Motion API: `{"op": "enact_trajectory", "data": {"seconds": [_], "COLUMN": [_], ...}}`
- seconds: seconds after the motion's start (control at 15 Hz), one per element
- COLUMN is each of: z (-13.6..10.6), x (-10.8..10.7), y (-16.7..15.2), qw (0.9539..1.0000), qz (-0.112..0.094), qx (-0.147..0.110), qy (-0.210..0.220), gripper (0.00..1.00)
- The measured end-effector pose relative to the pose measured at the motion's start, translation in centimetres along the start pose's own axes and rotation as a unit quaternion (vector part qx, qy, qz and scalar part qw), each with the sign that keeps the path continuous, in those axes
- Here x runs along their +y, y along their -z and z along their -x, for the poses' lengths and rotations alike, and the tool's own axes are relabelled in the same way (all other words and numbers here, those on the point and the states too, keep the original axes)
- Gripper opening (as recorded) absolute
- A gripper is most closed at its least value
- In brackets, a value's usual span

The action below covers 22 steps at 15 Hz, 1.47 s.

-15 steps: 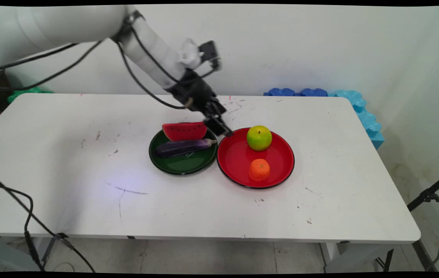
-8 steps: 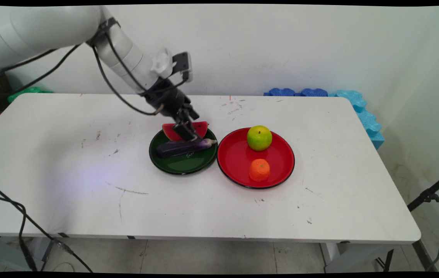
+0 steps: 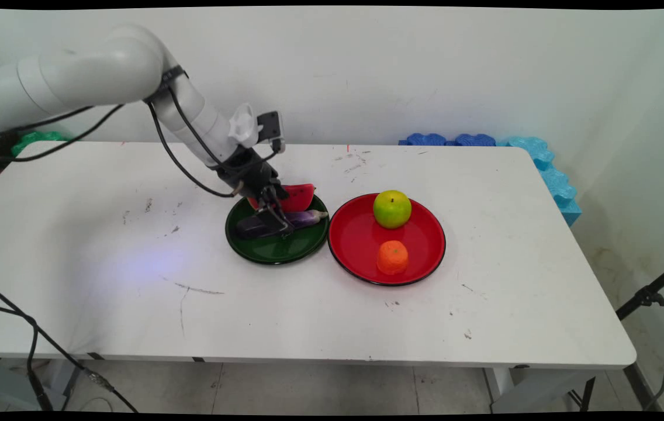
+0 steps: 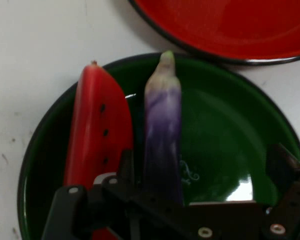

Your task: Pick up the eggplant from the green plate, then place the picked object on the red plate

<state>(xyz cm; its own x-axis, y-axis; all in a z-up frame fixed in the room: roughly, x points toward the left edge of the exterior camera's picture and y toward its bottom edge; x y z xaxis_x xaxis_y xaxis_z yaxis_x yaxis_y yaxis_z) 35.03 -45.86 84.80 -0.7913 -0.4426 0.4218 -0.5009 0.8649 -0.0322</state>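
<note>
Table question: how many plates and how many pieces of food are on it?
Plates: 2, green plate and red plate.
Food pieces: 4, watermelon slice, eggplant, green apple, orange.
Total: 6.

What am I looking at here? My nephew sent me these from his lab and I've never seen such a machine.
It is a white robot arm ending in a black two-fingered claw. One picture is taken from a fixed camera looking down over a white table; the other from a camera on the arm's hand, looking along the claw.

On the table stand two plates side by side. The green plate holds a watermelon slice and a purple eggplant. The red plate holds a green apple and an orange.

The claw is open and holds nothing. It sits low over the green plate, one finger between watermelon and eggplant, the other on the eggplant's far side.
</note>
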Motion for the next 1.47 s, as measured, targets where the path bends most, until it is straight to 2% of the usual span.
{"op": "enact_trajectory", "data": {"seconds": [0.47,0.87,0.93,1.47], "z": [1.6,2.5,2.6,2.6], "x": [-0.7,-0.4,-0.3,0.9], "y": [-2.8,-4.0,-4.1,-3.4], "qw": [0.9999,0.9999,0.9999,0.9995], "qz": [-0.001,0.006,0.008,0.024], "qx": [-0.004,-0.002,-0.001,0.017], "qy": [0.01,0.012,0.012,-0.011], "gripper": [1.0,1.0,0.0,0.0]}}
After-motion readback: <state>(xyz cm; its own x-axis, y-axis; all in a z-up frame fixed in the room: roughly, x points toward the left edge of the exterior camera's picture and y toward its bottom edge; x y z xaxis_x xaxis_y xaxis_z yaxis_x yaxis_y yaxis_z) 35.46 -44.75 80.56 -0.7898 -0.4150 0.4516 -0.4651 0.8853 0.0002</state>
